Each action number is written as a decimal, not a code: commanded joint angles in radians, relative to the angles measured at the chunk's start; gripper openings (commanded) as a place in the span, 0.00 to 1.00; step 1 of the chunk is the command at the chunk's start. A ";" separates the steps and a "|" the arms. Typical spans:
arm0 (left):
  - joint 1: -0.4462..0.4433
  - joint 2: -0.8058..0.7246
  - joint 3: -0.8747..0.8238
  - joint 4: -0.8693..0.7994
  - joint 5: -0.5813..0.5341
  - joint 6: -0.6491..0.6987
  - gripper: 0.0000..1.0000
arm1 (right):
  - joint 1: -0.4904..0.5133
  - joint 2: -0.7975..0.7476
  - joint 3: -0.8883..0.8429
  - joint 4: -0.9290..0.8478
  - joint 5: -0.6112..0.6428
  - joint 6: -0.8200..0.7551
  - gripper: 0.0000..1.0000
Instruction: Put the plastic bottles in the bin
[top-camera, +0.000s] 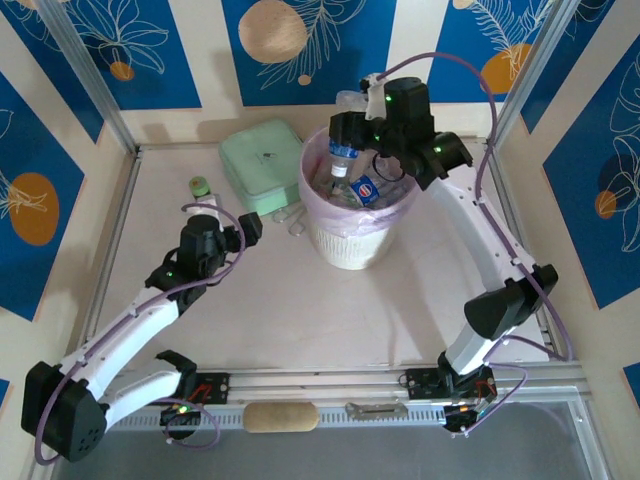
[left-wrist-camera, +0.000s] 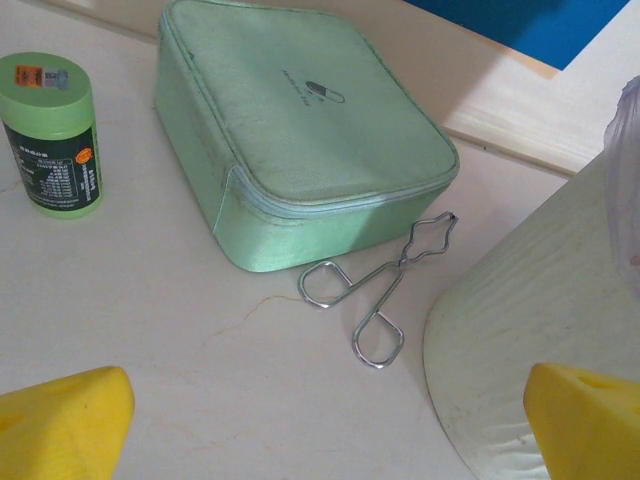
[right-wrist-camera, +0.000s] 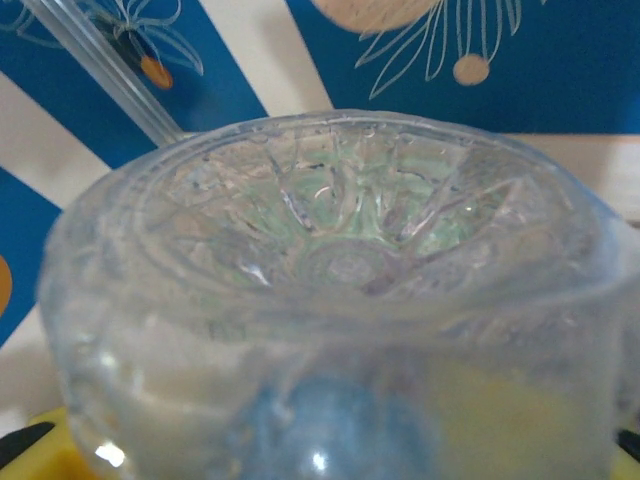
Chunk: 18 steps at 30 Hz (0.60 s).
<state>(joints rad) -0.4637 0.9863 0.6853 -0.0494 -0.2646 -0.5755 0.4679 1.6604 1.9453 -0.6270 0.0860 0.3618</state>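
Clear plastic bottle (top-camera: 343, 160) hung clamped in the right pincer (top-camera: 352, 135) above the bin (top-camera: 350, 248), several bottles (top-camera: 366, 190) already inside, release not yet made, job judged nearly done; left pincer (top-camera: 243, 228) gaped empty.

We see the bin (top-camera: 350, 245), a round white wastebasket with a woven wall and a pink bag liner, standing upright toward the far side of the worktop (top-camera: 300, 310). Inside lie several plastic bottles (top-camera: 366, 190), clear with blue labels, piled at angles. One more clear bottle (top-camera: 343, 160) is held in the right gripper (top-camera: 347, 138) over the bin's mouth. In the right wrist view its petal-moulded base faces us.
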 joint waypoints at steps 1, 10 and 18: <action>0.017 -0.014 -0.013 -0.023 -0.013 -0.007 1.00 | 0.009 0.029 0.052 -0.074 -0.049 -0.037 0.52; 0.020 0.004 -0.010 -0.011 0.004 -0.012 1.00 | 0.017 0.062 0.001 -0.118 -0.095 -0.006 0.55; 0.022 0.011 -0.010 -0.004 0.015 -0.027 1.00 | 0.020 0.074 0.019 -0.125 -0.109 -0.001 0.69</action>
<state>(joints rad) -0.4553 0.9977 0.6811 -0.0528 -0.2623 -0.5907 0.4789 1.7252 1.9549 -0.7361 0.0055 0.3614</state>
